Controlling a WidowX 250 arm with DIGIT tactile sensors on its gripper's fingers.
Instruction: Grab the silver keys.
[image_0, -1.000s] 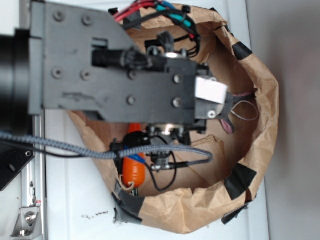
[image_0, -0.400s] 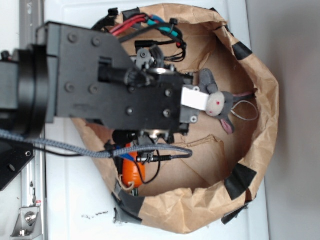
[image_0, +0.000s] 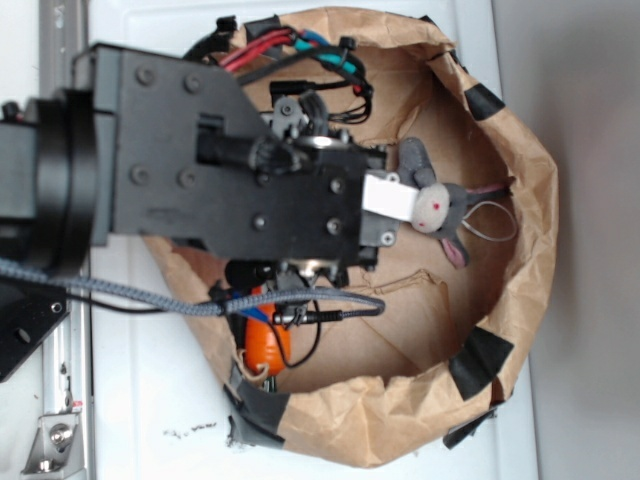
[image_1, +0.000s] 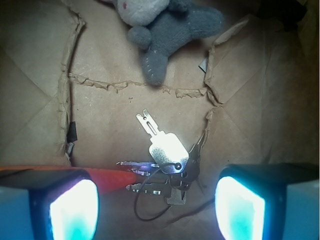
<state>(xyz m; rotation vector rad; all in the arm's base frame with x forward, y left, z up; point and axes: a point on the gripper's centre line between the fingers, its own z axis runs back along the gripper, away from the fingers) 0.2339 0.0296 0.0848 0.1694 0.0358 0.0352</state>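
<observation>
Setting: white table top (image_0: 150, 400) bearing a brown paper bag (image_0: 520, 260), its rim rolled down and patched with black tape; the creased paper floor fills the wrist view.

Tool: gripper (image_1: 157, 205), jaws spread wide apart, holding nothing. Its two fingertips (image_1: 70, 205) sit at the lower left and lower right corners of the wrist view, their pads glowing cyan, with no contact seen. In the exterior view the black arm hides the jaws.

Markings: no legible writing; a blank white label on the arm.

Contents of bag:
- silver keys (image_1: 167, 155), flat on the floor at lower centre of the wrist view, between the fingertips, whitish head uppermost.
- orange carrot (image_1: 107, 177), tip touching the keys' left side.
- grey plush bunny (image_1: 165, 30), top centre, apart from the keys.
</observation>
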